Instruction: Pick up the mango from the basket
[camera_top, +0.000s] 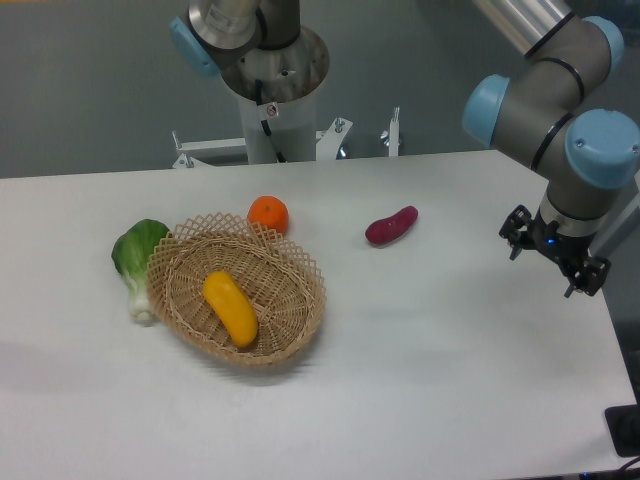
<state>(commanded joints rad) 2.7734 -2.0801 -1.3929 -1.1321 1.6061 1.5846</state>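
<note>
- The mango (231, 308) lay inside the basket (290, 315), on its woven floor, a little left of the middle.
- Its long axis ran on a diagonal: one end pointed toward the upper left and the far rim, the other toward the lower right and the near rim.
- It lay flat, not propped on the basket wall.
- The basket sat on the white table (450, 380), left of centre.
- A round orange fruit (268, 214) sat just behind the basket, touching or almost touching its far rim.
- A green leafy vegetable (137, 258) lay against the basket's left side, its pale stem end toward the camera.
- A dark red-purple vegetable (391, 225) lay apart on the table, right of the basket, tilted up to the right.
- The gripper (555, 260) hung at the far right of the table, well apart from the basket, holding nothing.
- Its fingers appeared parted, though they were small and dark, so how wide could not be told.
</note>
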